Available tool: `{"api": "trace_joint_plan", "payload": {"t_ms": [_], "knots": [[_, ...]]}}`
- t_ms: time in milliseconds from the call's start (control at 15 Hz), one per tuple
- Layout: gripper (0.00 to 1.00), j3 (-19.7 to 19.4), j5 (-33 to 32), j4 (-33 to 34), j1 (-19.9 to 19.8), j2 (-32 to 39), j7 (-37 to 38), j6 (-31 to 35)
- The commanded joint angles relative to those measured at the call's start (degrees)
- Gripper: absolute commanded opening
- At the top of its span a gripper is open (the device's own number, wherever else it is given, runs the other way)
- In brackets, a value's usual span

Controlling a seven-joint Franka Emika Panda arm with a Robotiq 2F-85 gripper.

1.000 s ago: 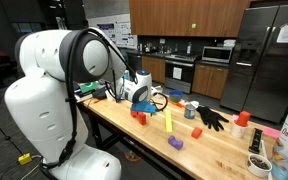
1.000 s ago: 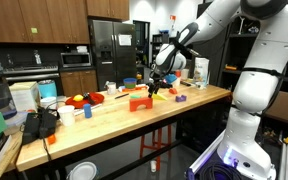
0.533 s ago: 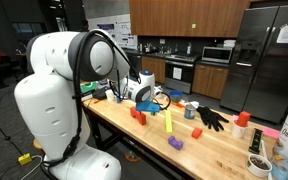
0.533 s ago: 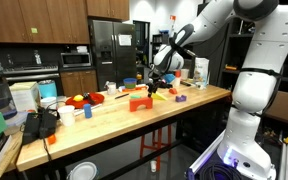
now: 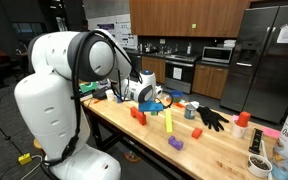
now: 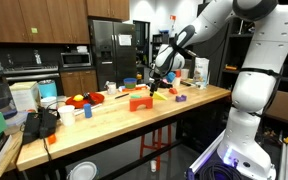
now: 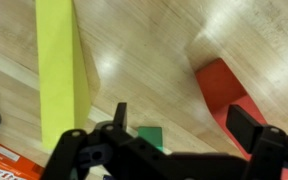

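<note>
In the wrist view my gripper is open above the wooden table with nothing between its fingers. A small green block lies just beside the left finger. A red block sits under the right finger. A long yellow block lies off to the left. In both exterior views the gripper hangs low over the table, with the yellow block close by.
Red blocks, a purple block, a blue block, a black glove and a red cup are spread along the table. An orange-red block lies near the gripper; kitchen counters stand behind.
The arm's body has shifted slightly in an exterior view. The gripper stays open in nearly the same place above the blocks.
</note>
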Motion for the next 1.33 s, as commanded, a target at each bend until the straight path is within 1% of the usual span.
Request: {"api": "trace_joint_plan", "payload": {"t_ms": [0, 67, 133, 267, 400, 533, 667, 800, 933, 1067, 1267], "knots": [[1.00, -1.14, -5.66, -5.35, -3.26, -6.62, -4.78, 0.39], [1.00, -1.49, -8.39, -6.95, -4.53, -8.74, -3.31, 0.63], [1.00, -0.69, -5.26, -2.52, -2.74, -2.75, -2.15, 0.23], [1.00, -1.71, -7.57, -4.59, -3.78, -5.50, -2.20, 0.30], [1.00, -2.05, -7.81, -5.75, -3.74, -7.23, -2.38, 0.30], [1.00, -2.62, -9.30, -5.20, -3.95, -5.99, -5.26, 0.67], [1.00, -3.39, -11.01, -3.86, -3.69, -4.55, -11.65, 0.52], [1.00, -3.65, -13.41, -2.49, -4.40, -2.98, -16.68, 0.21], [1.00, -3.91, -14.87, -2.17, -4.68, -1.62, -21.85, 2.17], [1.00, -4.99, -11.47, -2.12, -4.04, -0.07, -29.91, 4.53], [1.00, -5.45, -1.41, -2.16, -3.29, 1.88, -43.04, 7.05]]}}
